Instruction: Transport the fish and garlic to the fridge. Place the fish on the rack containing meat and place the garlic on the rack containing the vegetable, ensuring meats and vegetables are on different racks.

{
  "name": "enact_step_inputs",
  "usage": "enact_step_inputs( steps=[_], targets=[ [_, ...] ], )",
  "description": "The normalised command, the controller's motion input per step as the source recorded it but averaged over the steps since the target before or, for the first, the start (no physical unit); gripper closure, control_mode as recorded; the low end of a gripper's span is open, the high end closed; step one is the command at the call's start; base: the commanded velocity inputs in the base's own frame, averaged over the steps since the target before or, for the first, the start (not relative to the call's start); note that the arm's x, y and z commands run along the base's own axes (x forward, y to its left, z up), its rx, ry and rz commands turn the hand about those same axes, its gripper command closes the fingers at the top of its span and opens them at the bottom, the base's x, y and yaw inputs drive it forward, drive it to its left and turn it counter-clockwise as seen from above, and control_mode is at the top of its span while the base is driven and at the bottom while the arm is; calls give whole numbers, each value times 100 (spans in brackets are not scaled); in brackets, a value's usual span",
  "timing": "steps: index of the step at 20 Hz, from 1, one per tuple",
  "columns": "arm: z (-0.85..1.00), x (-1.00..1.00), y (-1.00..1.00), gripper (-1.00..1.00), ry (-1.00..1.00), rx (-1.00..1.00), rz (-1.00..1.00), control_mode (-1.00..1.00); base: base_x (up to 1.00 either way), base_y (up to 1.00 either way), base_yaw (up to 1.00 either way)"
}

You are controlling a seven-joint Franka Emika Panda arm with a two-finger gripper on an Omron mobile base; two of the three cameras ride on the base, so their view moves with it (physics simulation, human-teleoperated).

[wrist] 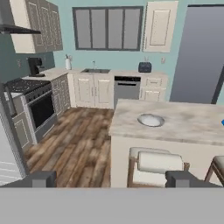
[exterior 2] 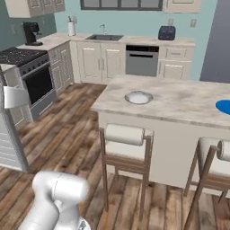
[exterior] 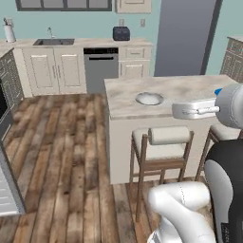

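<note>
Fingers (wrist: 111, 179) spread apart and empty, facing the island counter (wrist: 183, 124) with its pale bowl (wrist: 151, 120) near the front edge; fridge (wrist: 201, 52) stands at the left, near the stove, fish and garlic too small to make out, so by my judgement nothing delivered yet.

The fridge (wrist: 199, 54) ran off the left edge of the hand view, so its shelves and whatever lay on them stayed hidden. A blue object (exterior 2: 223, 106) on the island counter (exterior 2: 179, 101) was cut by the right edge of the right base view, its shape unreadable. In the left base view the robot's arm covered part of the same blue thing and the right-hand stool (exterior: 222, 133).
</note>
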Motion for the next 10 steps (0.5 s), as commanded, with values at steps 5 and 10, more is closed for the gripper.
enact_step_inputs(
  steps=[5, 10],
  targets=[
    [0, 0, 0, -100, 0, 0, 0, 100, -5, -100, -9],
    [0, 0, 0, -100, 0, 0, 0, 100, 0, -100, -11]
  ],
)
